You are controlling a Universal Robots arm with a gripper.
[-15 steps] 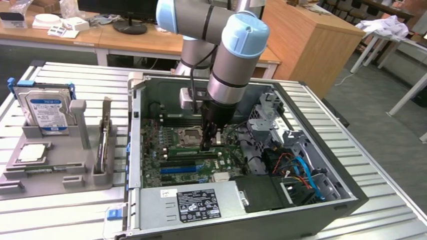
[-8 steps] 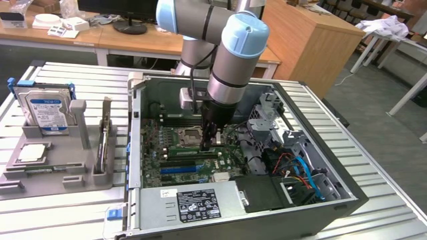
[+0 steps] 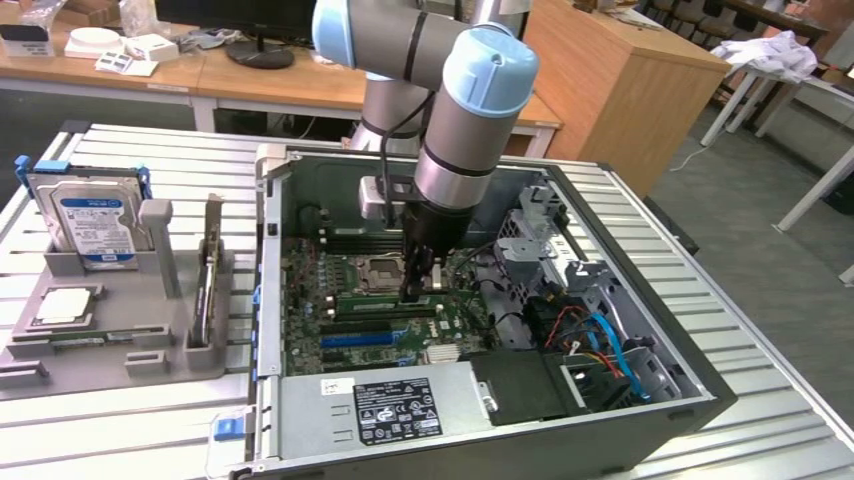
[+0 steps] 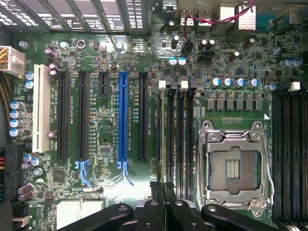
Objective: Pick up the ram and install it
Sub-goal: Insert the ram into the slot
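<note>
The ram (image 3: pixel 210 270), a long thin greenish stick, stands on edge at the memory slots beside the CPU socket, inside the computer case. My gripper (image 3: pixel 422 288) is holding it. It reaches down inside the open case, just above the motherboard (image 3: pixel 350 320). In the wrist view the gripper (image 4: pixel 163 188) is shut, its black fingertips closed on the ram over the near end of the black memory slots (image 4: pixel 175 134) beside the empty CPU socket (image 4: pixel 233 166). I see the ram held between the fingertips.
A silver-and-blue hard drive (image 3: pixel 94 215) stands in the grey fixture at the exterior view's left. Inside the case are a blue expansion slot (image 4: pixel 123 120), a white slot (image 4: pixel 41 110), the power supply (image 3: pixel 398 410), and cables (image 3: pixel 601 340) at the exterior view's right. The case walls (image 3: pixel 267 300) ring the board.
</note>
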